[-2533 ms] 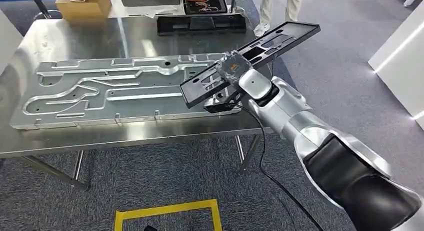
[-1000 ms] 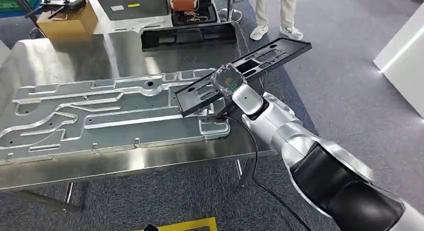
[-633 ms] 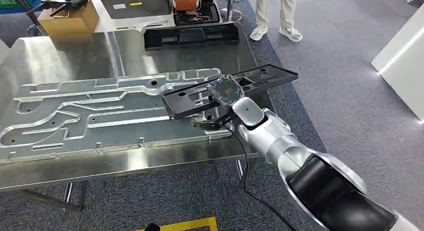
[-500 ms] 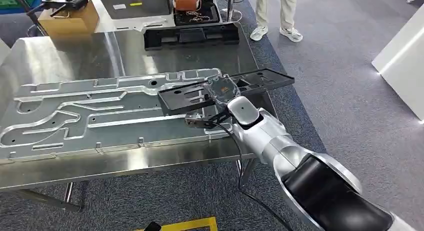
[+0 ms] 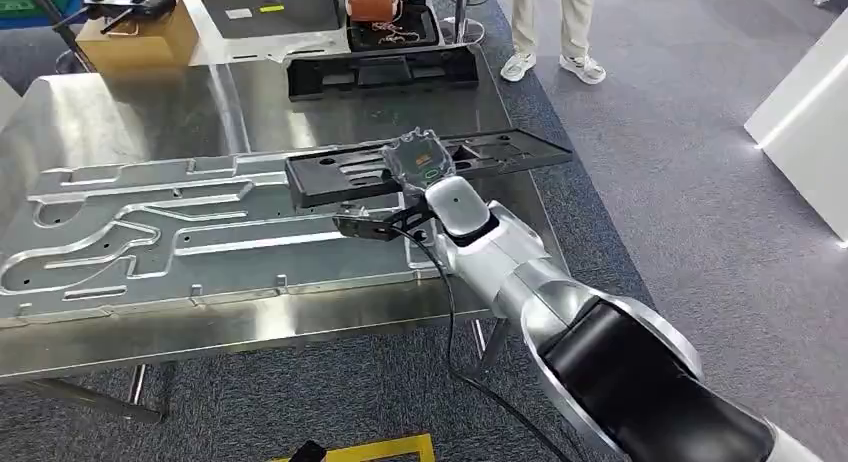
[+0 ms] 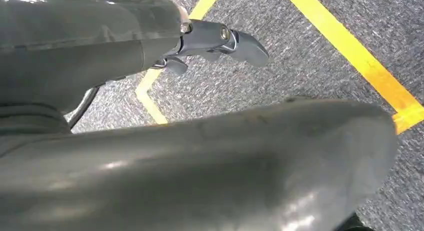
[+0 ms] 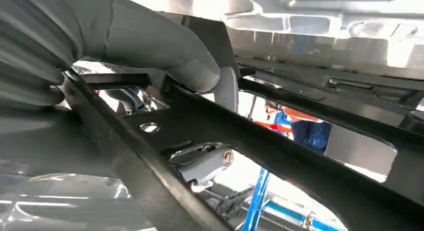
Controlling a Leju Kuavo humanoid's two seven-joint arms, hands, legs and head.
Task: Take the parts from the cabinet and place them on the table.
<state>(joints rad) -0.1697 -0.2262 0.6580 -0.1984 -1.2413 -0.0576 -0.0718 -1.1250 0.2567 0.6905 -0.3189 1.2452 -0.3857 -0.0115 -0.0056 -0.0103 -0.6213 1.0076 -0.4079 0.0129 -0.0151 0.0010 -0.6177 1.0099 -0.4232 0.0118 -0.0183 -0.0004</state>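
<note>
My right hand point(image 5: 415, 162) grips a long flat black part point(image 5: 340, 175) with cut-outs, holding it level just above the steel table point(image 5: 130, 112). The part lies across the right end of a large silver machined plate point(image 5: 150, 232). In the right wrist view the thumb point(image 7: 165, 46) presses on the black part point(image 7: 280, 146) and fingers point(image 7: 205, 163) show through its opening. A second black part point(image 5: 380, 72) lies on the table's far side. My left hand point(image 6: 220, 38) hangs over the carpet, fingers holding nothing.
A cardboard box point(image 5: 135, 37) stands at the table's far left corner, and a dark tray with an orange item point(image 5: 380, 12) sits to the right of it. A person's legs point(image 5: 550, 32) stand beyond the table. Yellow floor tape point(image 5: 380, 449) lies near my feet. A white cabinet point(image 5: 810, 102) is at right.
My right hand has carried the black part leftward and lowered it from a steep tilt to nearly level over the silver plate. The camera shifted slightly earlier on.
</note>
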